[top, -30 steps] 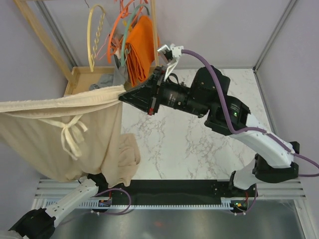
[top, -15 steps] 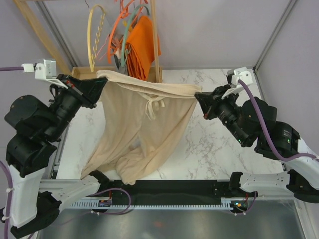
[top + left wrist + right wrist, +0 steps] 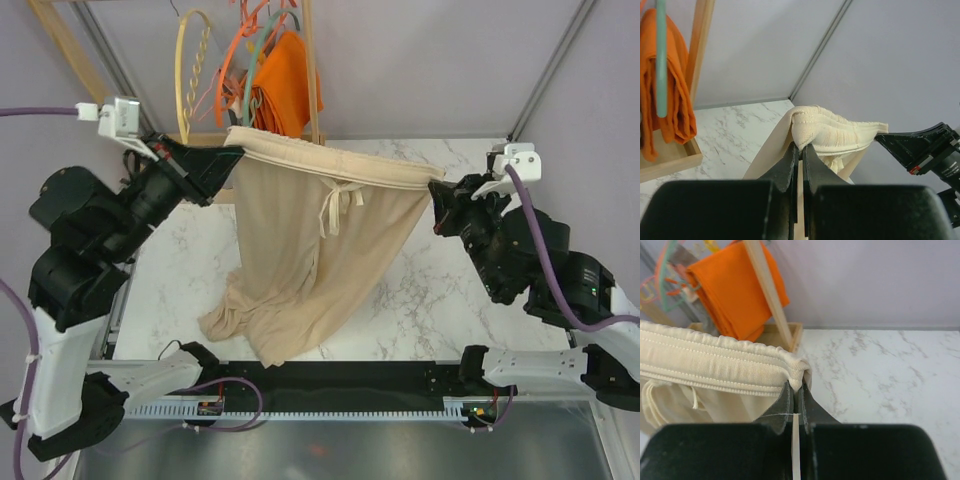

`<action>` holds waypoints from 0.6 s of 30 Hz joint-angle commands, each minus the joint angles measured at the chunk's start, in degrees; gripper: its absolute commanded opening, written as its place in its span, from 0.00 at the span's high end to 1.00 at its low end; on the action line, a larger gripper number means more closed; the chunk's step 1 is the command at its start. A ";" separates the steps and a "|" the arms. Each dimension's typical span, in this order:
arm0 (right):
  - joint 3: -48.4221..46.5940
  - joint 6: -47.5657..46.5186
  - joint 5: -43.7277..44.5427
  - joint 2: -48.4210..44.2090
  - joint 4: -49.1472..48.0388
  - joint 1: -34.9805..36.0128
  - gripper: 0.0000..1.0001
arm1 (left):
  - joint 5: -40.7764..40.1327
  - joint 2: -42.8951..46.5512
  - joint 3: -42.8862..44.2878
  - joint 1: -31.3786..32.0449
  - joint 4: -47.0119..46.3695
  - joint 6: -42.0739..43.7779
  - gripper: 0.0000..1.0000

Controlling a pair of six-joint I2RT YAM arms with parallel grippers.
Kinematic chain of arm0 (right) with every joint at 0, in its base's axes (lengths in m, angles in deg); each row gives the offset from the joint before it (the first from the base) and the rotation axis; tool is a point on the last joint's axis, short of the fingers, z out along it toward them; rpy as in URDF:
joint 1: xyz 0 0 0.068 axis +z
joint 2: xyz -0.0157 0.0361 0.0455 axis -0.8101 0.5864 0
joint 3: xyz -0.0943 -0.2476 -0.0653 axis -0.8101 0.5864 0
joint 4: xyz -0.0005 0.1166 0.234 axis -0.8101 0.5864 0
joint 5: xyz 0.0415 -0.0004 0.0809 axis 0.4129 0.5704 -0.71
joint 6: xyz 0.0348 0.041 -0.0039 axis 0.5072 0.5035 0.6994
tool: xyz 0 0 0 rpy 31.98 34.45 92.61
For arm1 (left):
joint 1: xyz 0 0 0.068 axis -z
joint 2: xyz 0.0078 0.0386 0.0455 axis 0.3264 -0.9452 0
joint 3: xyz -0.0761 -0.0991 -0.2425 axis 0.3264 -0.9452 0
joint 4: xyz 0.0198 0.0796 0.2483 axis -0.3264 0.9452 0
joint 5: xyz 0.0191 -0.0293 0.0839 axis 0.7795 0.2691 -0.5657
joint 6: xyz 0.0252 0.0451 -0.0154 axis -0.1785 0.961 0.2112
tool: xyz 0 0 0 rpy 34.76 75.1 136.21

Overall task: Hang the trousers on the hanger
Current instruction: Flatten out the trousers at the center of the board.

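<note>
Clamping the ribbed waistband at one end, the left pincer (image 3: 801, 148) has its jaws closed to a narrow slit on the trousers (image 3: 300, 250). The right pincer (image 3: 794, 388) grips the opposite end of the same waistband, with its jaws likewise pressed together on the fabric. Between the two pincers the waistband runs taut, raised above the desk (image 3: 450, 300). It slants slightly downward from the left pincer to the right one. The drawstring (image 3: 335, 205) hangs knotted below the middle of the waistband. Both legs drop from the waistband, and their lower ends lie crumpled on the desk near its front edge, on the left arm's side.

The hanger (image 3: 203, 60) hangs at the rear left, behind the left pincer and apart from the trousers. Its twisted bar stands upright inside the pale arch. To the right of the hanger an orange cloth (image 3: 285, 85) hangs folded, just beside a wooden post (image 3: 312, 80). A wooden box (image 3: 160, 150) sits on the desk below the hanger.
</note>
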 commanded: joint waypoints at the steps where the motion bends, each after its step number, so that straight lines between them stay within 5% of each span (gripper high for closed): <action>1: 3.10 0.28 20.46 0.17 7.33 -0.95 1.00 | 0.60 -5.39 2.57 -0.75 -6.82 -2.21 0.98; 6: 9.33 4.68 14.72 0.95 7.16 -12.78 1.00 | 10.44 -21.38 5.30 -0.57 -11.12 -5.55 0.98; 12: 18.65 5.82 -10.24 6.76 3.65 -42.75 1.00 | 12.04 -37.70 11.17 3.10 -16.23 -8.02 0.98; 16: 23.93 9.77 -23.78 8.70 0.48 -65.30 1.00 | 13.45 -51.70 25.41 6.89 -16.05 -7.58 0.98; 18: 27.69 12.58 -27.74 9.40 -0.57 -70.96 1.00 | 14.59 -58.03 32.94 8.03 -16.31 -8.19 0.98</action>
